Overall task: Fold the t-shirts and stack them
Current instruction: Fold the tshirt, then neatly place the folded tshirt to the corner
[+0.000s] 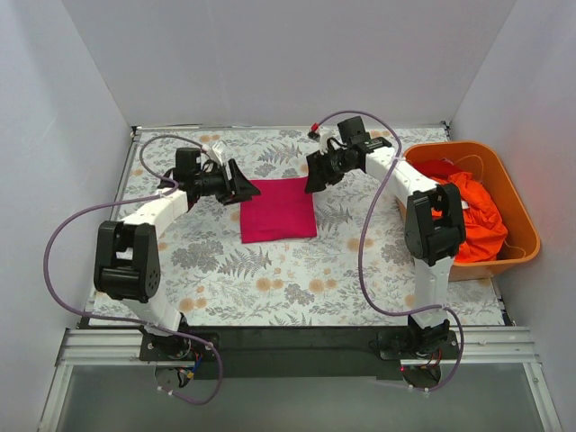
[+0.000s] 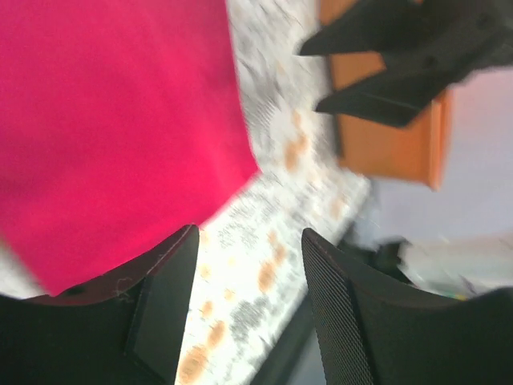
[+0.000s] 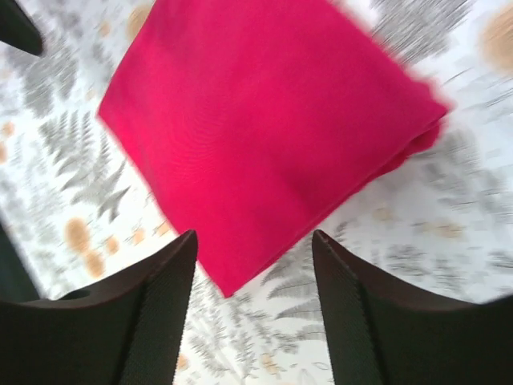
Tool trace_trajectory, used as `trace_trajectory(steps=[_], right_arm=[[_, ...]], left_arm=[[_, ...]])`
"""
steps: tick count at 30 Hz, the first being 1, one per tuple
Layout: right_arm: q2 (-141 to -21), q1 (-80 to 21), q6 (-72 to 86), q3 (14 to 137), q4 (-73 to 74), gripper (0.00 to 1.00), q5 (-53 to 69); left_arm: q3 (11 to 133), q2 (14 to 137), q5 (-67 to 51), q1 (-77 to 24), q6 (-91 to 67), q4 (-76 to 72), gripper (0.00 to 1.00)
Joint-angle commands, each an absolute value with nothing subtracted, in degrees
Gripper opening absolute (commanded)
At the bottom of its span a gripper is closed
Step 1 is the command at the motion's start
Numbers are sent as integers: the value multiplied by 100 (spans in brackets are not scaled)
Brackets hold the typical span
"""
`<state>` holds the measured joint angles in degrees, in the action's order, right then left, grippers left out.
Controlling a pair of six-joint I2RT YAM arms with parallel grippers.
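On the table (image 1: 270,288), from above, a folded pink shirt (image 1: 279,209) is seen between the left gripper (image 1: 252,190) and right gripper (image 1: 312,183), orange shirts (image 1: 472,211) heaped in a tub (image 1: 525,232). In both wrist views, fingers (image 2: 164,297) are spread, nothing held.

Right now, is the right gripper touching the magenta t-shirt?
Cannot tell. In the right wrist view the open right gripper frames a corner of the magenta t-shirt, one finger overlapping its edge; no view shows gap or contact.

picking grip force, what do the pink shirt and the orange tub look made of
The magenta t-shirt looks like soft matte cloth: limp, layered folded edges. The orange tub is probably rigid plastic: smooth, slightly glossy moulded rim and walls.
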<state>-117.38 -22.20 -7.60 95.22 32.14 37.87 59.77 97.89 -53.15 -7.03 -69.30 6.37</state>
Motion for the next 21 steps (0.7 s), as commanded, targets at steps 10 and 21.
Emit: trace_trajectory(steps=[10,21], right_arm=[[-10890,-2251,-1072,9677,3190,80,1266],[-10003,-1723,-1344,8957,3296,83,941]], left_arm=[[7206,9798,508,-3013,-5616,1880,80],[7797,11645,1416,-3411,-5924,2574,83]])
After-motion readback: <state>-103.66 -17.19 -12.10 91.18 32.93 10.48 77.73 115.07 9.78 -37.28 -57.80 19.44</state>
